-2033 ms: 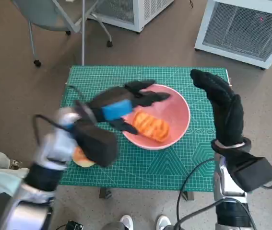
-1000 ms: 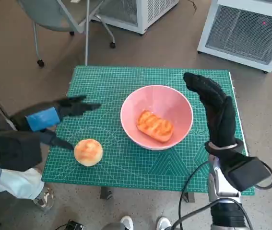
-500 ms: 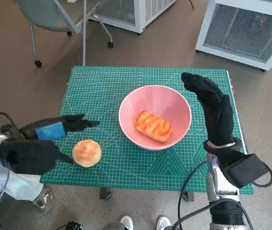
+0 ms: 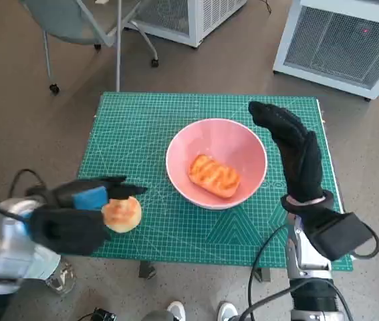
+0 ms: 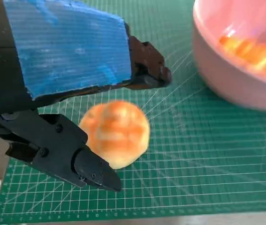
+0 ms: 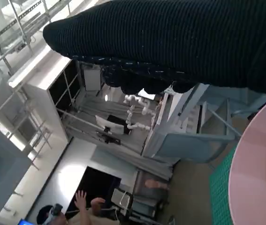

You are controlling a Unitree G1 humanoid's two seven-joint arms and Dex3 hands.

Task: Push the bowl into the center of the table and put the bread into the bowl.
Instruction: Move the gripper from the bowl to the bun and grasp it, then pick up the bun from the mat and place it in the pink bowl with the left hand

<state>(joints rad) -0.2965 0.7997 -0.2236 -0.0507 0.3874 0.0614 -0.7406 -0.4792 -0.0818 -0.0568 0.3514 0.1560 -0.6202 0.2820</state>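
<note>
Green cutting-mat tabletop (image 4: 176, 120): pink bowl (image 4: 242, 144) near its middle, already holding one grilled bread (image 4: 214, 175); a round bun (image 4: 121, 213) lies well left of the bowl. Left hand (image 4: 85, 200), fingers apart, straddles the bun ungrasped and should close evenly around it before lifting; right hand (image 4: 293, 150) stands empty, fingers extended, beside the bowl.

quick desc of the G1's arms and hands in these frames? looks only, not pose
Left hand: black, angular, blue tape across its back, on a pale silver forearm with a black cable looping off it. Right hand: black knitted glove, pale cuff line, black wrist block, black cables trailing down the forearm.
</note>
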